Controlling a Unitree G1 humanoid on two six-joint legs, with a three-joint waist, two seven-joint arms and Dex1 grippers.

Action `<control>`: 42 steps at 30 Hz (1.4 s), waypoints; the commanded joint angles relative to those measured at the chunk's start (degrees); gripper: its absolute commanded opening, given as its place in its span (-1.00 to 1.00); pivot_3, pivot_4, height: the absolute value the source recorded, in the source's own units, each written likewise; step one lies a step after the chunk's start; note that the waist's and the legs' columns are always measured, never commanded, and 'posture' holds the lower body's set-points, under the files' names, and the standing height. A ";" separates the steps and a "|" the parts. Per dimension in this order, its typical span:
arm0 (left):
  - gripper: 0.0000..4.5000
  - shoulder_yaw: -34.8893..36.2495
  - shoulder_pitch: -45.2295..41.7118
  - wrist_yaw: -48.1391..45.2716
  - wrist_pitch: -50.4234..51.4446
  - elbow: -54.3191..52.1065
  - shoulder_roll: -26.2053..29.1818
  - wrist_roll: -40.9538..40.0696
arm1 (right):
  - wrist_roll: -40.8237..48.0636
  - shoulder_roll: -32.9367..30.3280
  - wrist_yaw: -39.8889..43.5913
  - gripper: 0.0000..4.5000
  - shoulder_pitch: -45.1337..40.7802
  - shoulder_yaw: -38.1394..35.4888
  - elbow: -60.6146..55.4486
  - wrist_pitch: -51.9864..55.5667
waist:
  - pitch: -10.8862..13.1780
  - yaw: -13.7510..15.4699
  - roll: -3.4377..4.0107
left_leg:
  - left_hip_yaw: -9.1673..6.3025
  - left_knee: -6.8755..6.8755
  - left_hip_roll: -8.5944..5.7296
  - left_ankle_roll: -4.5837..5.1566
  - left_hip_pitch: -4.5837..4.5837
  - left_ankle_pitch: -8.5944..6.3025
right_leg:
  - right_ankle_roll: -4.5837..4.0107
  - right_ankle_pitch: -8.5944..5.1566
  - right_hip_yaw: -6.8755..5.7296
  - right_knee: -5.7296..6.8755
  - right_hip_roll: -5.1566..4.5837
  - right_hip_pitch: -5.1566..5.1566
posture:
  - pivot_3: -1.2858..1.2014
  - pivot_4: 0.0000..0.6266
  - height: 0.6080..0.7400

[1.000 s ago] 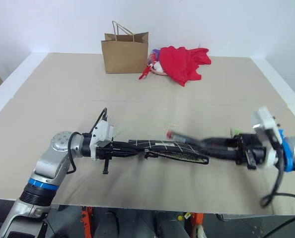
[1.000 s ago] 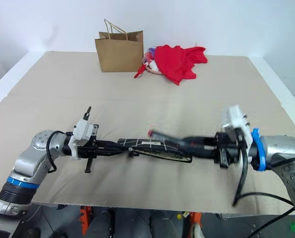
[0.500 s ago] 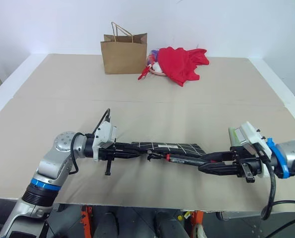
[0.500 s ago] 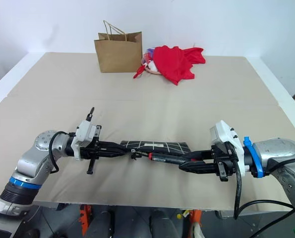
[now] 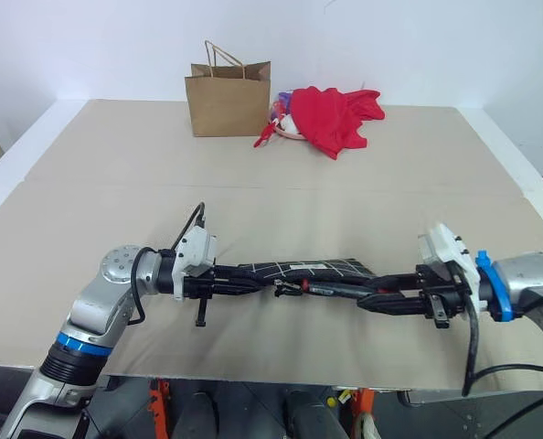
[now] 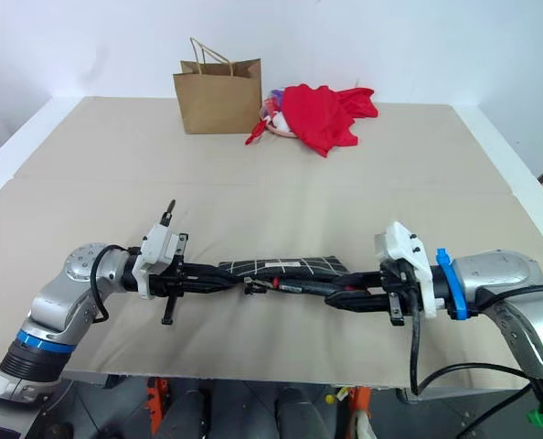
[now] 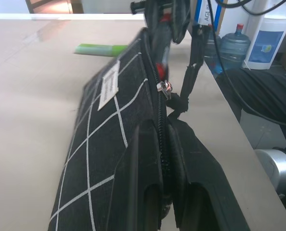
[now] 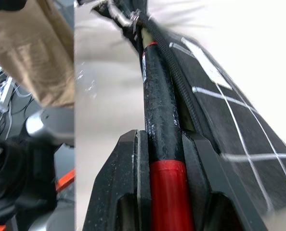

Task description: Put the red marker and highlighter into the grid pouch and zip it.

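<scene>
**Red marker lined up at the pouch's mouth**

Red marker (image 8: 160, 159) is gripped across its barrel by the right gripper (image 5: 374, 301), the two black fingers pinched on it just by the red end, and its black end is aimed along the zipper line of the grid pouch (image 5: 313, 271). The pouch is held off the table (image 5: 116, 174) at its other end by the left gripper (image 5: 244, 283), whose fingers (image 7: 143, 173) are pressed together on the zipper edge, so the bag hangs edge-up between the two arms. The zipper pull and its cord (image 7: 174, 98) are seen part-way along the opening.

The marker is judged light, stiff and smooth; a grip across the barrel keeps it steady, though a slick barrel could twist if its tip is caught on the fabric. The pouch is soft and floppy, so its mouth is likely to sag shut unless the seam is kept taut; the zipper edge is the sensible place to be held.

The highlighter (image 7: 100, 48) is left lying on the table beyond the pouch, not yet picked up. A brown paper bag (image 5: 229, 93) and a red cloth (image 5: 337, 116) are set at the far edge, side by side.
</scene>
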 commanded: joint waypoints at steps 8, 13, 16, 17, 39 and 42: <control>-1.00 0.70 0.15 0.44 0.66 -2.73 -0.11 -1.40 | 0.13 0.55 0.61 0.80 -1.78 0.09 -1.90 -1.07 | 0.00 0.04 0.00 | 0.00 0.00 0.00 0.00 -0.03 0.00 | 0.01 -0.02 -0.01 0.00 0.00 0.00 | 0.03 -0.52 1.00; -1.00 1.20 0.23 0.93 0.99 -2.24 0.21 -1.36 | 10.23 -3.48 5.03 0.99 3.47 -11.30 0.40 6.56 | 0.00 0.23 0.01 | -0.01 0.00 -0.04 0.00 -0.06 0.00 | 0.02 -0.02 -0.01 0.00 -0.03 0.00 | 0.03 -0.52 1.00; -1.00 1.44 0.18 0.90 0.80 -1.65 0.54 -1.27 | 17.65 -5.45 2.86 0.99 3.95 -18.13 5.14 15.58 | 0.00 0.36 -0.01 | -0.01 0.04 -0.07 0.00 -0.03 0.00 | 0.03 -0.01 -0.01 0.00 -0.08 0.06 | 0.03 -0.52 1.00; -1.00 1.48 0.12 0.86 0.70 -1.42 0.60 -1.22 | 18.55 -5.38 1.82 0.99 4.06 -19.78 6.53 16.90 | 0.01 0.38 -0.03 | -0.01 0.05 -0.07 0.00 0.00 0.00 | 0.03 0.00 -0.01 0.00 -0.08 0.08 | 0.03 -0.52 1.00; -1.00 0.86 -0.46 1.43 -0.09 -0.82 -0.29 -0.23 | -16.95 24.29 -47.56 0.99 14.46 -17.60 8.68 -1.38 | -0.07 -0.10 0.11 | -0.01 -0.05 -0.10 -0.03 0.09 0.03 | 0.03 -0.01 0.01 0.02 -0.09 0.12 | 0.03 -0.52 1.00; -1.00 0.88 -0.40 1.57 -0.04 -0.92 -0.33 -0.15 | -16.80 26.17 -49.68 0.99 15.73 -16.97 7.42 2.10 | -0.10 -0.14 0.10 | -0.01 -0.05 -0.10 -0.03 0.12 0.02 | 0.03 -0.02 0.01 0.02 -0.09 0.16 | 0.03 -0.52 1.00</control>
